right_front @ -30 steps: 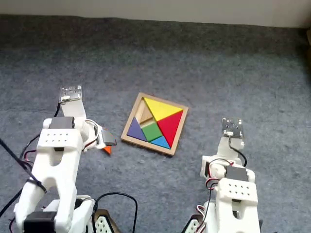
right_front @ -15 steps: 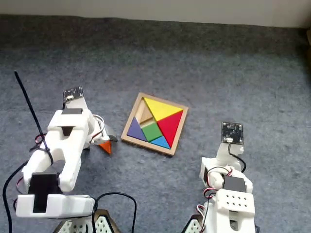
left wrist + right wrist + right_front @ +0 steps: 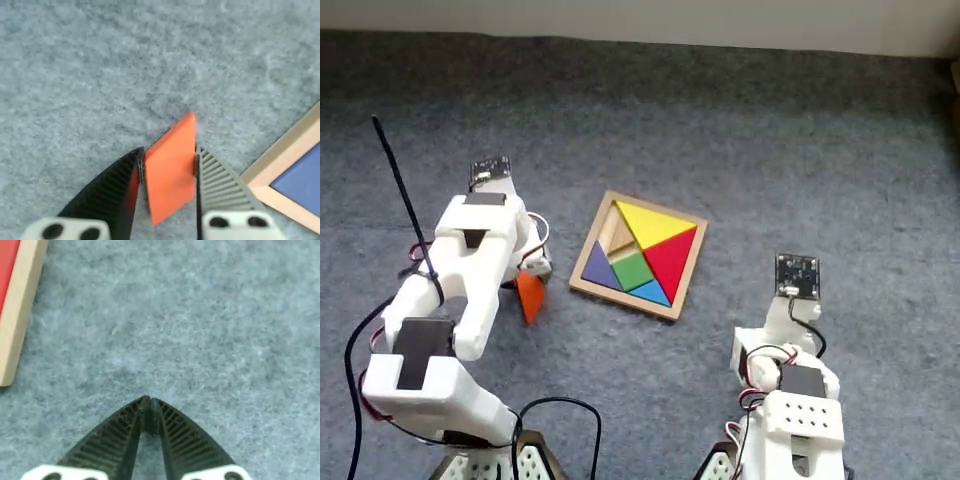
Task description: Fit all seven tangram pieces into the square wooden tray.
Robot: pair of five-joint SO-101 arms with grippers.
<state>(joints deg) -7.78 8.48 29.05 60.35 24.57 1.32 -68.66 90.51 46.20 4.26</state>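
High view: since a second ago the left arm has swung away from the table's near edge. The orange piece now shows more fully. The right arm has barely moved. The piece is just beside the tray's left corner, apart from it, with its long axis toward the near edge.

Left wrist view: the left gripper, partly closed, pinches the piece by its long sides. The piece's long axis runs along the fingers, and its tip sticks out past them.

Right wrist view: the right gripper is closed on nothing over the table, well apart from the tray.
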